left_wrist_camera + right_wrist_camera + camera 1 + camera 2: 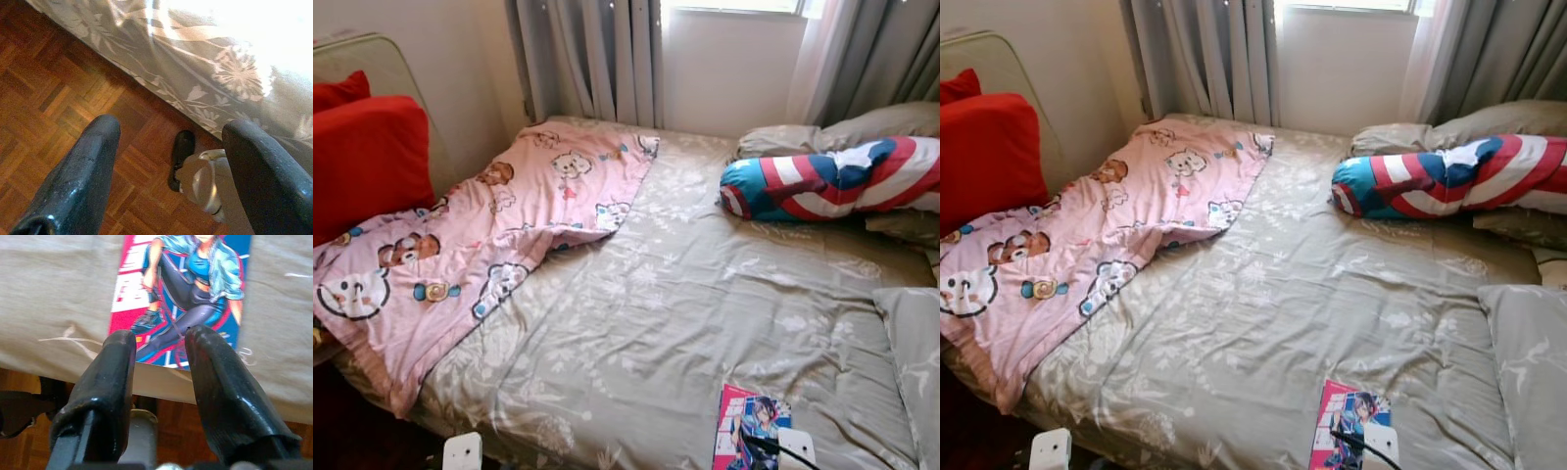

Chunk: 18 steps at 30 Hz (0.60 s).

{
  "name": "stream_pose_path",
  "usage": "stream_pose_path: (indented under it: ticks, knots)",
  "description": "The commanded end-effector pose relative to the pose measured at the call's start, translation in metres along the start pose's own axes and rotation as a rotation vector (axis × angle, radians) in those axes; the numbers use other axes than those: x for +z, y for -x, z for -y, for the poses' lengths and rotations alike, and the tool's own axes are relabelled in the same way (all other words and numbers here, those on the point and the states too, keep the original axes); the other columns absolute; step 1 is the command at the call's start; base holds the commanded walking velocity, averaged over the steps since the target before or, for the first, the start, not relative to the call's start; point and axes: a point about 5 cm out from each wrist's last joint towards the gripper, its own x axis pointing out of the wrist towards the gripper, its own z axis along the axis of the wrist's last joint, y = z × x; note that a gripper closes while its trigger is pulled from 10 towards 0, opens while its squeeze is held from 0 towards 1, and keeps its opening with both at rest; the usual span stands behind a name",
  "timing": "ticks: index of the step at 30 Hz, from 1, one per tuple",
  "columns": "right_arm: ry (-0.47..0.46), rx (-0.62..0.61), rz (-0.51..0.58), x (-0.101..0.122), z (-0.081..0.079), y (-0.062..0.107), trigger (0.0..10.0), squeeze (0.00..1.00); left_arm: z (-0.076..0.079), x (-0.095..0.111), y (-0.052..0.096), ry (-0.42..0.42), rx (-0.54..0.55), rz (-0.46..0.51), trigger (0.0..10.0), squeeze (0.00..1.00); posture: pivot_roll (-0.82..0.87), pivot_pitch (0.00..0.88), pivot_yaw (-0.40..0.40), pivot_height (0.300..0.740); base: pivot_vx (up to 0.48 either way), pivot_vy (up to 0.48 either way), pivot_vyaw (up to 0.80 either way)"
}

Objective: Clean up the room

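A bed (pixel 636 333) with a grey-beige flowered cover sits under a curtained window. A comic book (pixel 746 427) with a pink and blue cover lies flat on the bed at its near edge. Away from the book, a pink cartoon blanket (pixel 489 235) is spread over the left side of the bed, beside red cushions (pixel 367 157), and a red, white and blue striped bolster (pixel 837 181) lies near the window.

The right wrist view shows the right gripper (pixel 159 345) just above the book's near edge, fingers apart, with nothing between them. The left wrist view shows the left gripper (pixel 171 142) low beside the bed, fingers spread wide over wooden parquet floor (pixel 54 107).
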Motion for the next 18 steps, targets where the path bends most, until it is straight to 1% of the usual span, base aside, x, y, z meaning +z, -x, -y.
stream_pose_path:
  ticks: [1,5,7,11,18]
  knots:
    - [0.020,0.004,0.003,0.0019,-0.0005,-0.0004,10.0,0.00,-0.0028,-0.0050,0.0012,-0.015,-0.003,-0.031,10.0,0.00,0.00,0.000,0.001,0.740,0.000,0.266,0.00]
    - [0.030,0.007,0.000,0.0015,-0.0006,-0.0003,10.0,0.00,-0.0037,-0.0054,0.0015,-0.018,-0.003,-0.035,10.0,0.00,0.00,0.000,0.002,0.740,0.000,0.301,0.00]
    - [0.033,0.009,0.003,0.0017,-0.0005,-0.0003,10.0,0.00,-0.0037,-0.0053,0.0015,-0.022,-0.005,-0.035,10.0,0.00,0.00,0.000,0.002,0.740,0.000,0.307,0.54]
    - [0.032,0.015,0.006,0.0015,0.0010,0.0001,10.0,0.00,-0.0032,-0.0053,0.0014,-0.030,-0.009,-0.036,10.0,0.00,0.00,0.000,0.002,0.740,0.000,0.305,0.80]
    - [0.009,0.004,0.001,0.0001,0.0060,0.0008,10.0,0.00,0.0035,-0.0071,0.0009,-0.034,-0.016,-0.040,10.0,0.00,0.00,0.000,0.002,0.740,0.000,0.305,0.00]
